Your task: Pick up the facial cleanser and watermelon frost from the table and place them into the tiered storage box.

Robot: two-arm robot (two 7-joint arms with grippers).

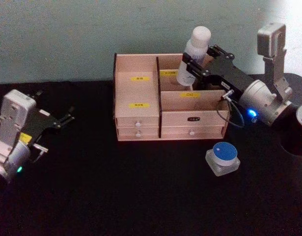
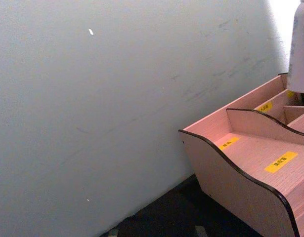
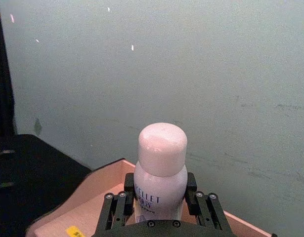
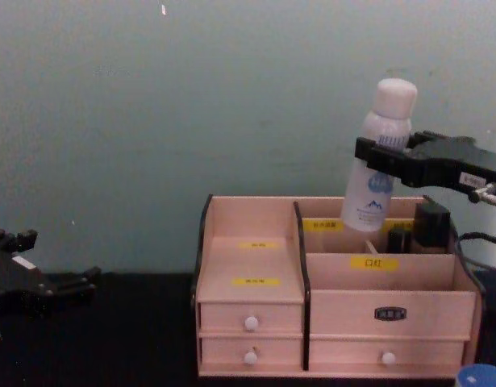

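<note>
The right claw (image 1: pixel 199 61) reaches in from the right and is clamped on the cleanser (image 1: pixel 192 53), gripping the white bottle around its upper body, just below the cap. The bottle tilts, with its cap leaning toward the right and its base pointing down into the box (image 1: pixel 136 64). From the chest view its lower end hangs just above the rear compartment on the right half of the box, just beside the yellow label on the back wall. The base does not touch the compartment floor. Two small dark bottles (image 4: pixel 429 227) stand in the same rear row, nearer the right wall.

The frost jar (image 1: pixel 222 158) stands upright on the black bench (image 1: pixel 141 201) in front of the box's right corner, near it but not touching, its blue lid facing up.

The left claw (image 1: pixel 55 132) hangs low over the bench at the far left, well apart from the box. Its fingers look spread and it has hold of nothing.

The box faces the robot, drawers closed.
</note>
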